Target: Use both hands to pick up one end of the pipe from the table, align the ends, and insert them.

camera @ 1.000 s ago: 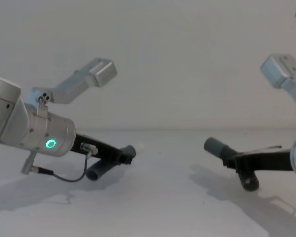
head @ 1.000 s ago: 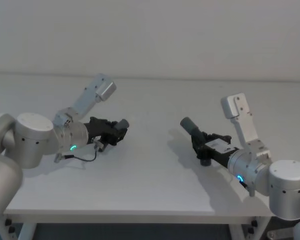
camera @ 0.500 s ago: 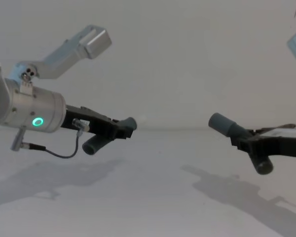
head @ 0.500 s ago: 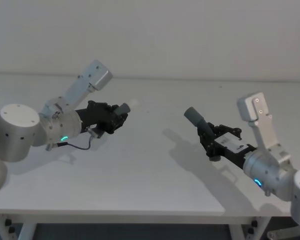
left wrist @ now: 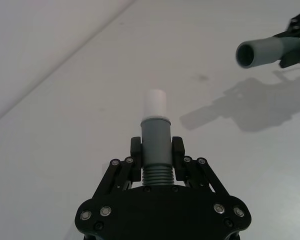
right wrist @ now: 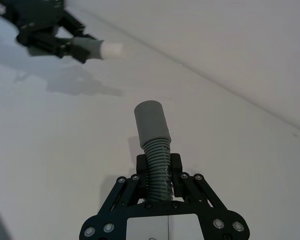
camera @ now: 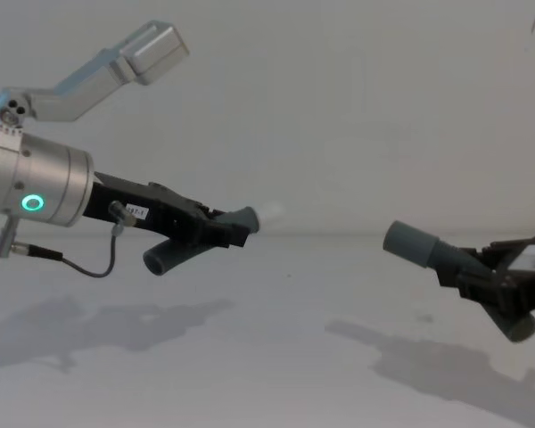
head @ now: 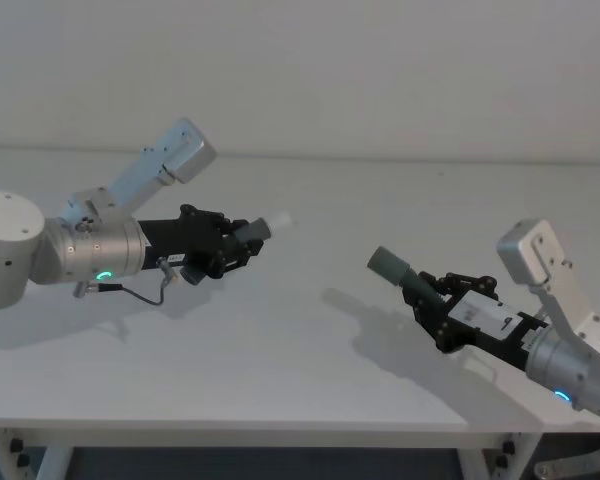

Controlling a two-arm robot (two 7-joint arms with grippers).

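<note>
My left gripper (head: 223, 247) is shut on one dark grey pipe piece (head: 250, 231), held in the air above the table (head: 280, 350). Its narrow cuff with the pale rim (left wrist: 154, 103) points toward the right arm, and its other end (camera: 161, 259) hangs below the jaws. On the other side my right gripper (head: 437, 306) is shut on the ribbed body of the second pipe piece (right wrist: 157, 162), also off the table. That piece's wider cuff (head: 388, 264) points up and to the left. A wide gap separates the two ends, which face each other roughly.
The white table runs back to a plain white wall (head: 380, 70). Shadows of both arms lie on the table top under them. A thin black cable (camera: 89, 266) loops under the left wrist.
Both arms have lifted their pipe pieces higher off the table. The left piece has turned its pale end toward the right arm, and the right gripper has drawn back toward me.
</note>
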